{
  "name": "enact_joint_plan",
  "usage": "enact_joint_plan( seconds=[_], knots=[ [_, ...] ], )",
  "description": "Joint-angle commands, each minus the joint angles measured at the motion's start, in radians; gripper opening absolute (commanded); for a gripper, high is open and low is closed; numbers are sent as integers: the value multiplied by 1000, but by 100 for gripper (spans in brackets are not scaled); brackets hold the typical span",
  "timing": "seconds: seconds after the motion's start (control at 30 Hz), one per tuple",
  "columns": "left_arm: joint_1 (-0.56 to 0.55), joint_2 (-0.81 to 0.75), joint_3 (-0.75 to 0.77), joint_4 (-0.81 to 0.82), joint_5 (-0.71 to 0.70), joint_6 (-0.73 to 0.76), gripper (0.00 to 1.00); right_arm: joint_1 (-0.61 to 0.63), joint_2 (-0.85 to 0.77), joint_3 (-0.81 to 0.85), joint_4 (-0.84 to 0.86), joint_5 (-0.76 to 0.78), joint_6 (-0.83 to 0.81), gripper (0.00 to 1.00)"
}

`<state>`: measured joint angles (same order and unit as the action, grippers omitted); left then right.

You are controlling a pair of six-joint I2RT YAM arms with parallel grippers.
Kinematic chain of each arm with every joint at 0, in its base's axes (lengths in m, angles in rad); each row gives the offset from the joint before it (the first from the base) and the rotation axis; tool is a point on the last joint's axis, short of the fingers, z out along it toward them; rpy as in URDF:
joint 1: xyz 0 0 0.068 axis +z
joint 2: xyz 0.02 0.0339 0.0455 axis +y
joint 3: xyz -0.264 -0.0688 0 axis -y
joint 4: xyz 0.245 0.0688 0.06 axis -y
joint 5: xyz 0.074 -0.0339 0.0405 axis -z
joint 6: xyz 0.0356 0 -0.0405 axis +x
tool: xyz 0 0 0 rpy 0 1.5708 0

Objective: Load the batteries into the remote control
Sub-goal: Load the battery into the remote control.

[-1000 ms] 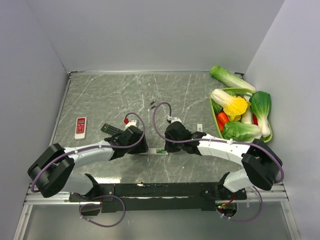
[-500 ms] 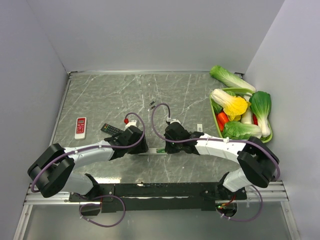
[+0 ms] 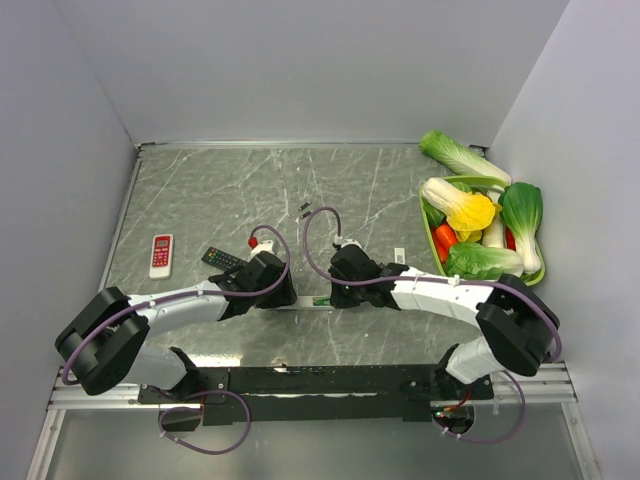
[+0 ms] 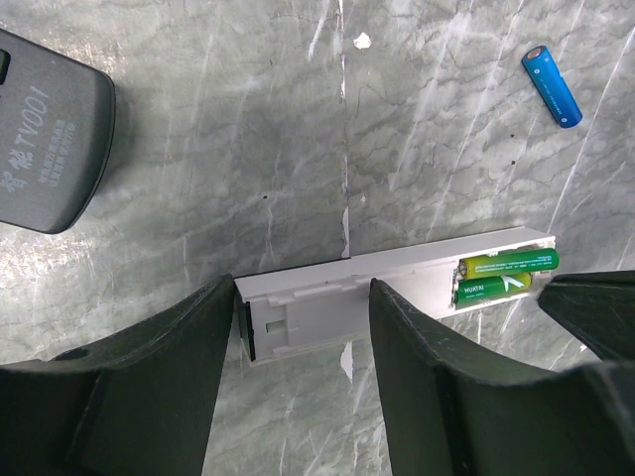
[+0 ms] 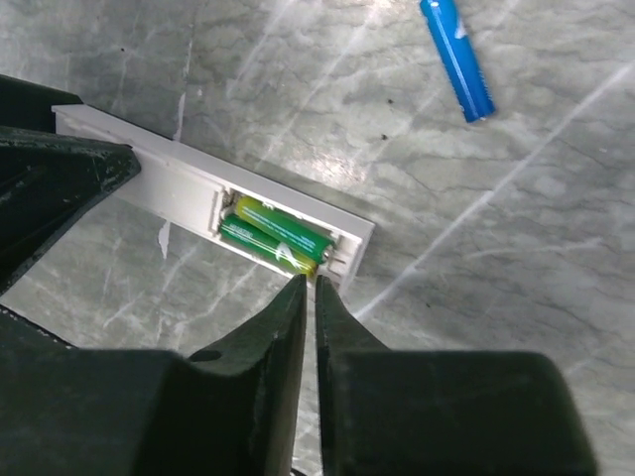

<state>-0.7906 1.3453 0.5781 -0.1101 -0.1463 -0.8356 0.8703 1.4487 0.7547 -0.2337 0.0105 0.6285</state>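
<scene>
The remote (image 4: 417, 266) lies back-up on the table (image 3: 200, 190), close to the near edge and midway between my two arms, its length running left to right. Its battery bay is uncovered at the right end, and two green batteries (image 4: 506, 273) lie in it side by side. My left gripper (image 4: 303, 297) is down over the remote's left end with the jaws part shut about it. One finger (image 4: 169, 377) is just beside the very end of the case and the other (image 4: 446, 397) crosses in front of its middle; whether either presses on it I cannot tell. My right gripper (image 5: 310, 283) stands at the right end, jaws clenched almost together with only a slit between them and nothing in it — the tips sit at the remote's edge, just beside the green pair. A blue battery (image 5: 456, 57) lies loose on the table, apart from the remote. A black remote (image 3: 222, 258) lies to the left, and farther left a small red-and-white one (image 3: 161, 255). A basket (image 3: 422, 212) of vegetables sits at the right.
</scene>
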Motion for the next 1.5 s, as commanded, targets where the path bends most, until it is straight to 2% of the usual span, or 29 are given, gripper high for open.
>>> enact_joint_plan(
  seconds=[0.0,0.1,0.53,0.9,1.23,1.47],
  knots=[
    [2,-6,3,-16,10,-3,61,-5,-92,49,-45,58,-15,23],
    [2,-2,3,-14,10,-3,61,-7,-97,61,-58,91,-23,28],
    [2,-11,-3,-14,7,-5,61,-16,-13,94,-15,86,-18,27],
    [2,-15,-4,-11,10,-7,61,-16,42,98,-9,31,-6,21],
    [2,-15,-6,-8,16,-10,61,-17,41,84,-7,16,2,15],
    [1,-17,-6,-10,14,-8,61,-16,1,83,-19,32,-4,15]
  ],
)
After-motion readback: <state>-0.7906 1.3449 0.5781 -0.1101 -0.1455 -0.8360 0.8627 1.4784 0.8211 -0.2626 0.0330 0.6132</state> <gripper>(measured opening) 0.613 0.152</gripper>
